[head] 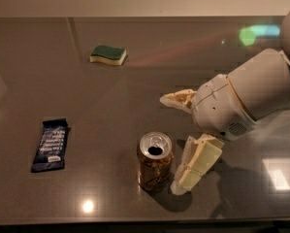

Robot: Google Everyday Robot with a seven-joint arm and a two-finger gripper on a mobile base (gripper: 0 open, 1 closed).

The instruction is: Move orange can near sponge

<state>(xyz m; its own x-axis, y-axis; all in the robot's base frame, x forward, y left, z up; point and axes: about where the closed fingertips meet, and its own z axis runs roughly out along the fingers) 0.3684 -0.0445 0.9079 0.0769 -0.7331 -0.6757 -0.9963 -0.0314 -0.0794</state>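
Note:
The orange can (154, 162) stands upright on the dark tabletop (135, 96) near the front edge, silver top showing. The sponge (108, 55), green over pale yellow, lies far back left of the can. My gripper (176, 142) is open just right of the can. One cream finger (195, 165) is right beside the can's right side. The other finger (177, 100) is farther back, behind and right of the can. The can is not between the fingers.
A dark blue snack bar wrapper (50, 144) lies at the left. The arm's white body (253, 93) fills the right side. The table's front edge runs just below the can. Light glare spots show on the surface.

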